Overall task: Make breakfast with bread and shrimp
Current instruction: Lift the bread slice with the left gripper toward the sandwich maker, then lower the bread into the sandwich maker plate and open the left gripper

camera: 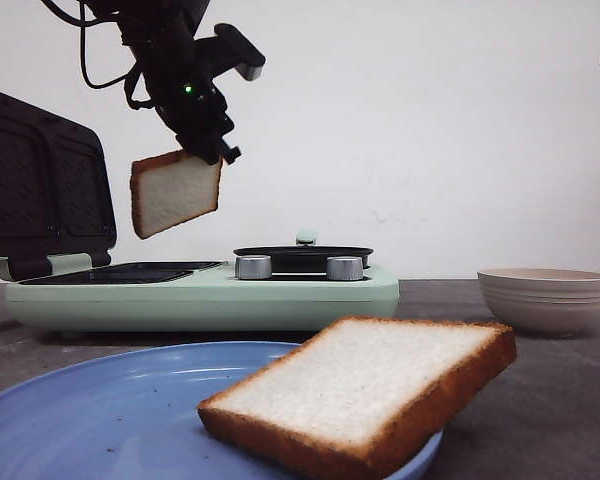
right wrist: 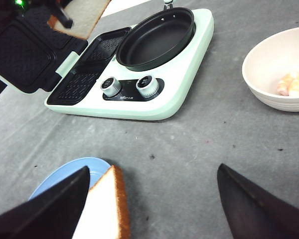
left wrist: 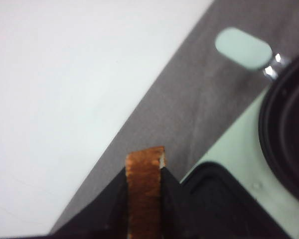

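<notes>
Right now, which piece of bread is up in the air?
The bread slice pinched by the left gripper, hanging above the open sandwich maker. The other slice lies on the blue plate.

Plain white wall (camera: 460,120) behind grey table (camera: 540,400) (speckled).

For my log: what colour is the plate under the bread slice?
Light blue plate, clearest in the front view.
</notes>
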